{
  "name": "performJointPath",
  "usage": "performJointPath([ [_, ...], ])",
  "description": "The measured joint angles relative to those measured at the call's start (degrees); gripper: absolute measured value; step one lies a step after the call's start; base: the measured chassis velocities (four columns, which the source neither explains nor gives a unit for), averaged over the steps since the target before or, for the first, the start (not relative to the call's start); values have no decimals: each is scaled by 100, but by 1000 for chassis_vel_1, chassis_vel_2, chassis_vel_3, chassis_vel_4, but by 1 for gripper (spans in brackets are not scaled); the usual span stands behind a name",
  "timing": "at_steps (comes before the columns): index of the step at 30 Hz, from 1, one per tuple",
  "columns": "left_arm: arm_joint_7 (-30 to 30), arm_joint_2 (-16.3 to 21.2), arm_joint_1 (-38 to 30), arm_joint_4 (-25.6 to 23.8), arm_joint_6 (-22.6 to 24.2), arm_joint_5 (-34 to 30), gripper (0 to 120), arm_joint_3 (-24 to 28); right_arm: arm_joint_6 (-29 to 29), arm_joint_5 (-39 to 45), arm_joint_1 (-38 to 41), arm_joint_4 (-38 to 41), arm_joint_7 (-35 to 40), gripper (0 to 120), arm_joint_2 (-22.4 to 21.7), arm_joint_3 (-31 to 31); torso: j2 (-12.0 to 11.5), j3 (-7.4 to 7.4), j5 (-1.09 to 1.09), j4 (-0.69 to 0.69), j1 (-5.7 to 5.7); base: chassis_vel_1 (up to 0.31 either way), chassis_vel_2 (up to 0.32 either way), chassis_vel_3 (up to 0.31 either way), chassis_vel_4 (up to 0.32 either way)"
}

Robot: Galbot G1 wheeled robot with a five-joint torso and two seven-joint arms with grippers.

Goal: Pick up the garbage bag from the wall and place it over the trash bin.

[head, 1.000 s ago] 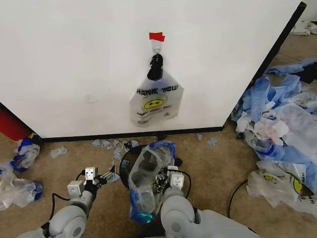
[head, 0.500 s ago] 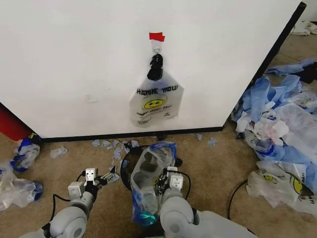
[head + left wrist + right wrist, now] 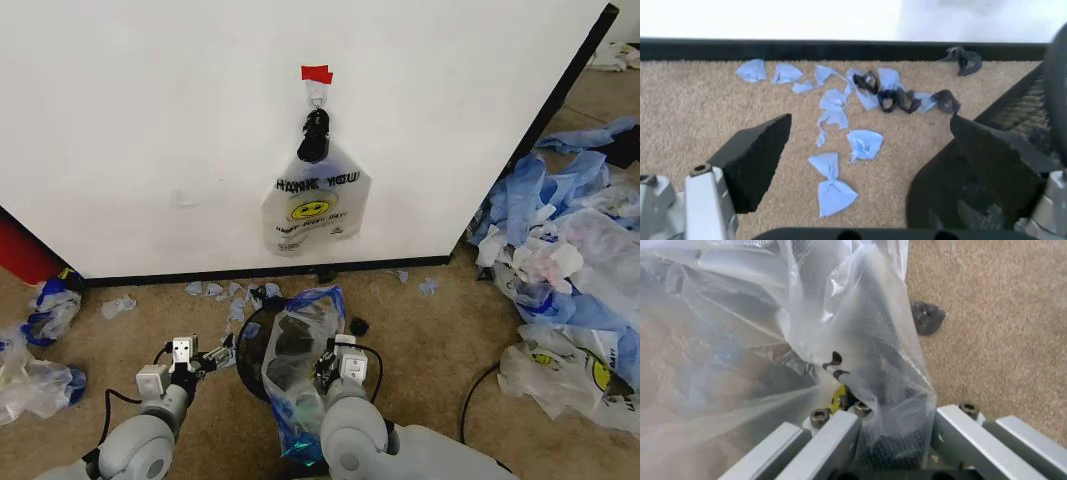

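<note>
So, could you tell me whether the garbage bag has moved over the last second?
Yes. The garbage bag has shifted over the trash bin, its blue top moving to the left.

The garbage bag, thin clear plastic with blue trim, hangs crumpled and upright over the trash bin, a round black mesh basket on the carpet just before the wall, a white panel with a black base strip and red tape
</note>
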Motion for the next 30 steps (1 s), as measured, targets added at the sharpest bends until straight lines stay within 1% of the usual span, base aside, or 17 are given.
performJointPath([
  [4, -79, 250, -9, -452, 167, -193, 93, -120, 36, -101, 1, -40, -59, 0, -10, 11, 0, 0, 0, -1, 0, 0, 0, 0, 0],
  [5, -79, 250, -9, -452, 167, -193, 93, -120, 36, -101, 1, -40, -59, 0, -10, 11, 0, 0, 0, -1, 0, 0, 0, 0, 0],
  [6, -90, 317, -8, -552, 196, -239, 93, -139, 38, -114, 2, -42, -66, 0, -15, 15, 0, 0, 1, 0, 0, 0, 0, 0, 0],
  [9, -195, 556, -47, -956, 333, -551, 93, -167, 51, -171, -9, -57, -106, 0, -35, 68, 0, 0, 1, 0, 0, 0, 0, 0, 0],
  [13, -226, 747, -106, -1244, 402, -752, 93, -167, 63, -202, -33, -71, -140, 0, -60, 114, 0, 0, 1, -1, 0, 0, 0, 0, 0],
  [17, -286, 1014, -192, -1725, 517, -1201, 93, -122, 84, -243, -51, -134, -197, 0, -58, 192, 0, 0, 1, -1, 0, 0, 0, 0, 0],
  [18, -286, 1014, -192, -1725, 517, -1201, 93, -122, 84, -243, -51, -134, -197, 0, -58, 192, 0, 0, 1, -1, 0, 0, 0, 0, 0],
  [24, -302, 1256, -184, -2117, 628, -1524, 93, -69, 108, -267, -21, -232, -233, 0, 13, 269, 0, 0, 0, 0, 0, 0, 0, 0, 0],
  [30, -258, 1401, -226, -2175, 693, -1735, 93, 48, 131, -289, 17, -237, -251, 0, 62, 286, 0, 1, 1, 0, 0, 0, 0, 0, 0],
])
